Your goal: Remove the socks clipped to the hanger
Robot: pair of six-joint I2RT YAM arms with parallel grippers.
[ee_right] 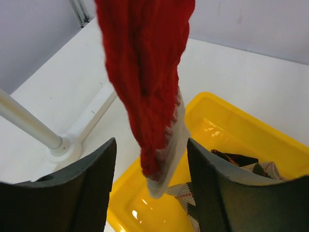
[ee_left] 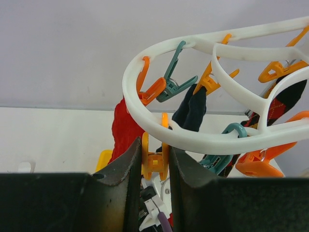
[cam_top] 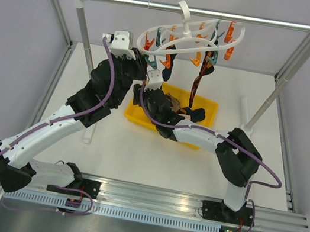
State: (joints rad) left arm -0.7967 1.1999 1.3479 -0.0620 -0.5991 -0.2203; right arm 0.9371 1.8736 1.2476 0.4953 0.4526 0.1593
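Right gripper (ee_right: pixel 151 141): fingers apart, straddling the lower end of a plain red knit sock (ee_right: pixel 145 72), whose top is cut off. Left gripper (ee_left: pixel 154 150): clamped on one orange plastic peg (ee_left: pixel 154 162) of the white oval clip hanger (ee_left: pixel 145 116). Three socks hang clipped: the red one, one dark navy sock (ee_left: pixel 193 108) and one argyle sock (ee_left: pixel 280 99). The yellow plastic bin (ee_right: pixel 217 108) beneath holds loose socks (ee_right: pixel 251 166), partly hidden, count unclear.

The white table (cam_top: pixel 153 158) carries a yellow bin (cam_top: pixel 209 109) and a metal rail stand (cam_top: pixel 266 106)
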